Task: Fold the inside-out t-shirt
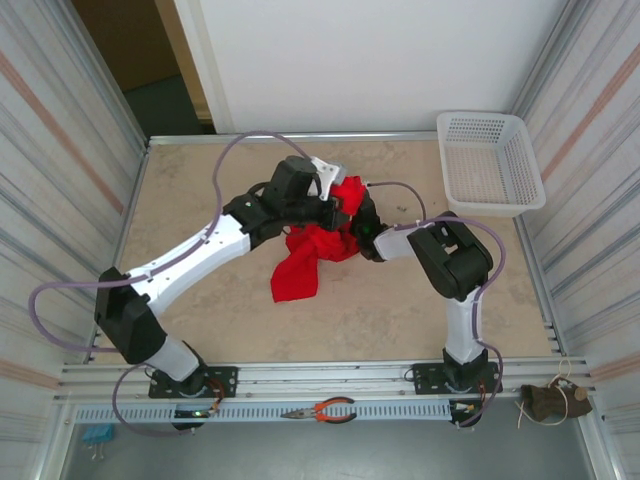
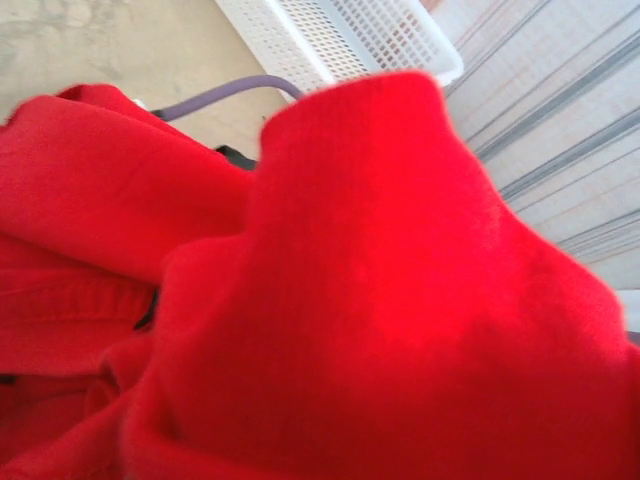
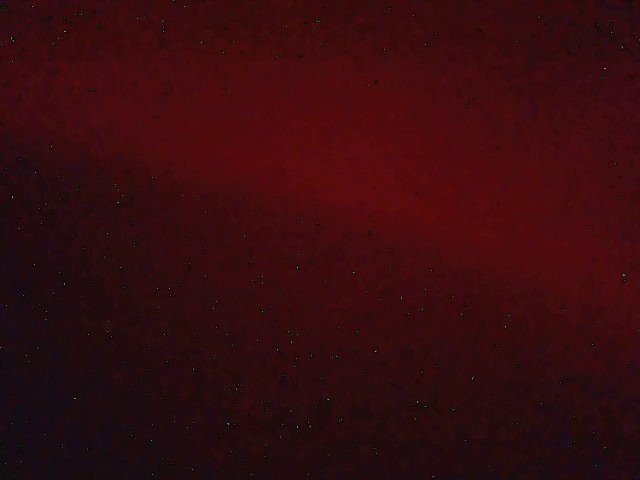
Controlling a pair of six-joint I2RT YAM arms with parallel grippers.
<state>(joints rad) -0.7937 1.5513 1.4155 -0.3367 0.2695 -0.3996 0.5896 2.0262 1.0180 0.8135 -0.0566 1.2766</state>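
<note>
The inside-out t-shirt (image 1: 300, 268) is a bunched red heap at the middle of the table, one end trailing toward me. My left gripper (image 1: 335, 208) reaches into its top from the left and is shut on the cloth. In the left wrist view a fold of the t-shirt (image 2: 380, 300) drapes over the fingers and hides them. My right gripper (image 1: 362, 232) is pushed into the heap from the right, its jaws buried in cloth. The t-shirt (image 3: 380, 180) lies dark red right against the right wrist lens.
A white mesh basket (image 1: 488, 165) stands at the back right corner, also seen as the basket (image 2: 340, 35) past the cloth. A purple cable (image 2: 220, 95) runs behind the shirt. Orange-handled pliers (image 1: 325, 410) lie on the front rail. Striped walls close in both sides.
</note>
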